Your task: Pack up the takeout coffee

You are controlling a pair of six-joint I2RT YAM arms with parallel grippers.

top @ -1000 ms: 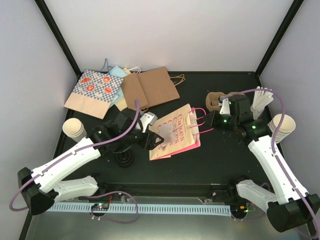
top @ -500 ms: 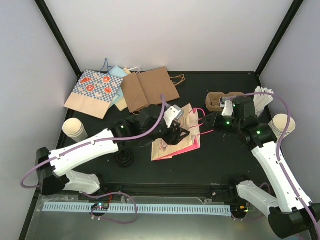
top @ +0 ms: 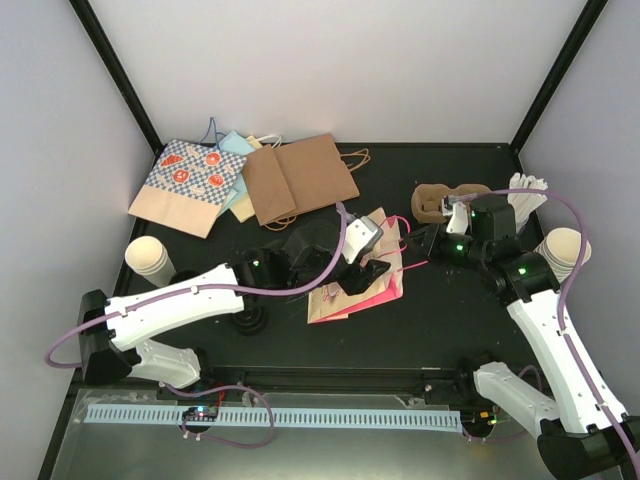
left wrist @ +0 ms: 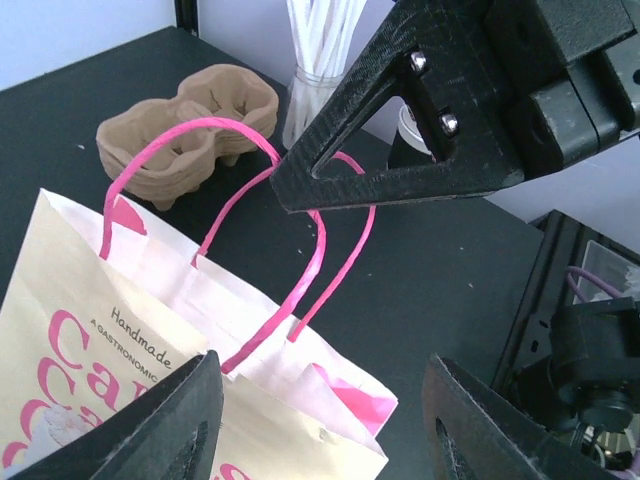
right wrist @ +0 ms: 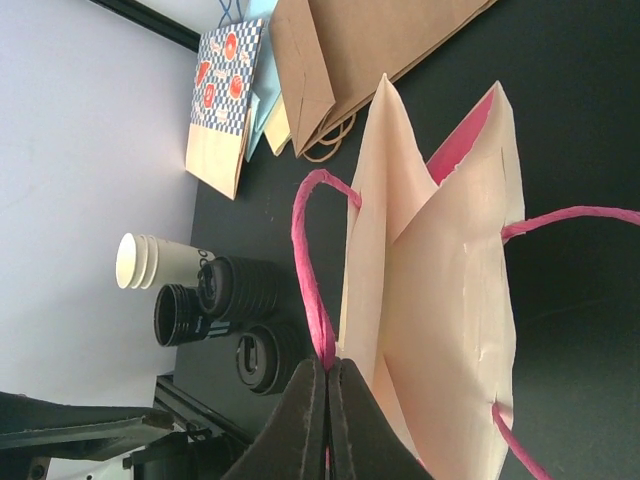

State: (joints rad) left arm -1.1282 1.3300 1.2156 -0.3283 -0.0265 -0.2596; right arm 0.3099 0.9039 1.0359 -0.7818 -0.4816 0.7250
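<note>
Top view: we've got the cream bag [top: 325, 305] held up tilted by its handle over mid-table. The right claw [top: 415, 243] is at its 2 o'clock and the left claw [top: 372, 274] is over its mouth.

Left wrist: those jaws stand apart with the bag's top edge between them, nothing gripped.

Right wrist: that claw is pinched tight on a pink handle [right wrist: 305, 260]. The takeout coffee [right wrist: 262, 360], two lidded cups as far as we can tell, sits outside at the bag's 8 o'clock.

We reckon nothing's packed yet, the bag's just getting opened.
</note>
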